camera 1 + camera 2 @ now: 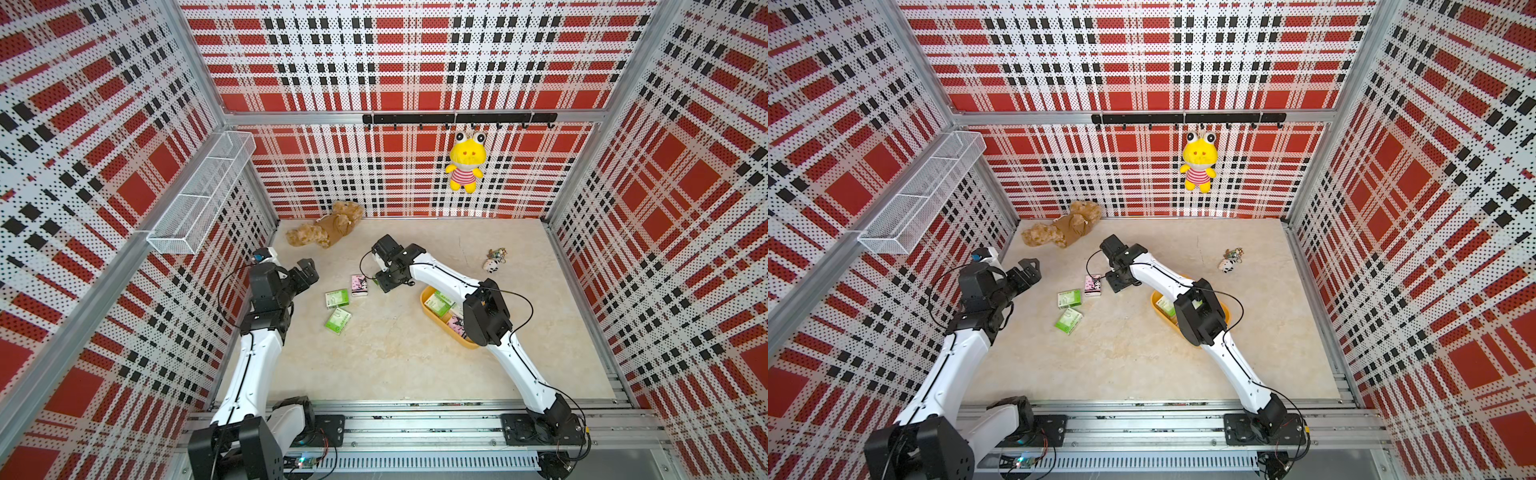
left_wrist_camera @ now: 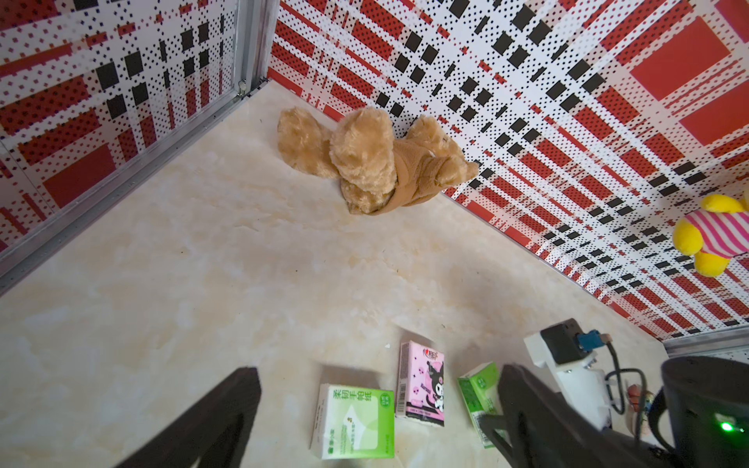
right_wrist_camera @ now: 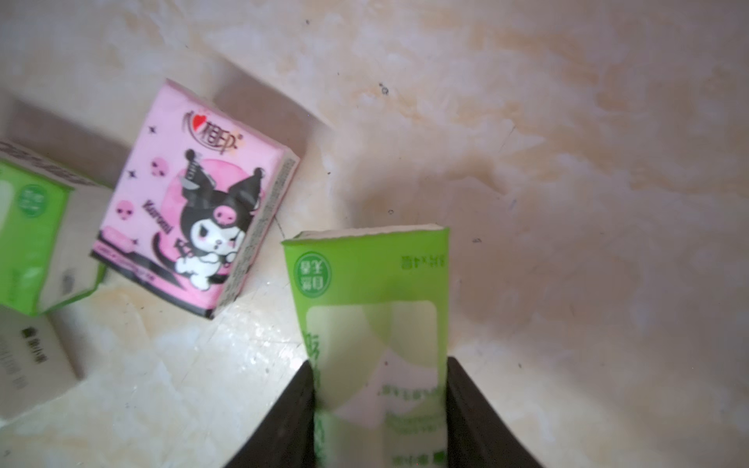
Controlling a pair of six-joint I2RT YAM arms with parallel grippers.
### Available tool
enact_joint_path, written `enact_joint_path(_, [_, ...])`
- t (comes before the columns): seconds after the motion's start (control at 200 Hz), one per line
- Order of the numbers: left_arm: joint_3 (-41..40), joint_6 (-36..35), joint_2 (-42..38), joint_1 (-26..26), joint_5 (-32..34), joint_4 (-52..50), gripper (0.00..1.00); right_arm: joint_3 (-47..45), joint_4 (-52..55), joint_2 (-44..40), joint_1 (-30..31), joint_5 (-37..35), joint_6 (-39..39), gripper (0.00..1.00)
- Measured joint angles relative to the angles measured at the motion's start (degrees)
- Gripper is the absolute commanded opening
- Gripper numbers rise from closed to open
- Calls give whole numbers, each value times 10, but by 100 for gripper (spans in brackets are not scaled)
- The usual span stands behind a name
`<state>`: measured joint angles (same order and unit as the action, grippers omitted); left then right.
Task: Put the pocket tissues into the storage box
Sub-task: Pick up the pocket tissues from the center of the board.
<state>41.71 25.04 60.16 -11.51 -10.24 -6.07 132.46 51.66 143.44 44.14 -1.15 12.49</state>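
Observation:
My right gripper (image 3: 379,368) is closing on a light green and white pocket tissue packet (image 3: 373,291), with a finger on each long side. Beside it lie a pink packet with a black cartoon figure (image 3: 194,198) and a green packet (image 3: 28,235). In both top views the pink packet (image 1: 359,284) and two green packets (image 1: 337,298) (image 1: 338,321) lie on the floor between the arms. The yellow-orange storage box (image 1: 422,300) sits under my right forearm with packets inside (image 1: 438,305). My left gripper (image 1: 307,272) (image 2: 377,372) hangs open and empty, left of the loose packets.
A brown teddy bear (image 1: 328,226) lies at the back wall. A yellow frog plush (image 1: 465,162) hangs from a black hook rail (image 1: 457,118). A small keychain trinket (image 1: 494,259) lies at the back right. A white wire basket (image 1: 199,195) is fixed on the left wall.

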Motion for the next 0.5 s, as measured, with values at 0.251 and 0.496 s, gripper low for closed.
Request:
enact_joint_path(0.251, [0,2,-5,0,-4,0,99,-47,-18,-91,0,-5,0,48])
enact_joint_path(0.496, [0,5,-5,6,-5,0,99,-112,-22,-180,0,-25,-9,48])
